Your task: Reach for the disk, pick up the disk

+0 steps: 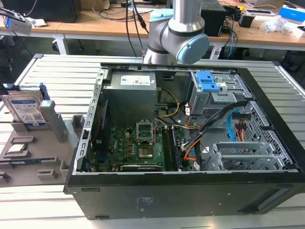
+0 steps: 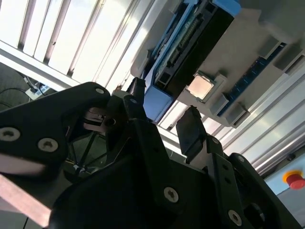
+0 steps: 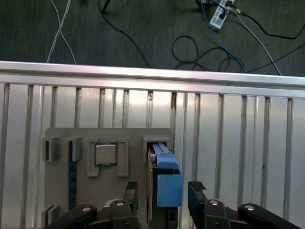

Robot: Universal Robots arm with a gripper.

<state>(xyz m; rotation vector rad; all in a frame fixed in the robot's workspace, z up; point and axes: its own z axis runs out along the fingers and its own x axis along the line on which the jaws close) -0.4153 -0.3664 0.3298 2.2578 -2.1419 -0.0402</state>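
The disk (image 1: 26, 109) stands on edge in a grey holder (image 1: 52, 125) at the exterior view's left, its white-and-blue label facing out. In the first wrist view my gripper (image 3: 163, 192) is open, its two black fingertips (image 3: 130, 192) on either side of the disk's (image 3: 164, 162) blue-framed upper edge, with a gap on both sides. In the second wrist view the same gripper (image 2: 164, 102) hangs close over the disk's (image 2: 200, 38) dark side and blue corner. Nothing is held.
A small square silver chip (image 3: 106, 153) lies in a pocket of the holder beside the disk. An open computer case (image 1: 190, 143) with a drive cage and blue latch (image 1: 208, 83) fills the middle of the slatted metal table (image 1: 57, 71). Cables lie on the floor beyond the table edge (image 3: 152, 76).
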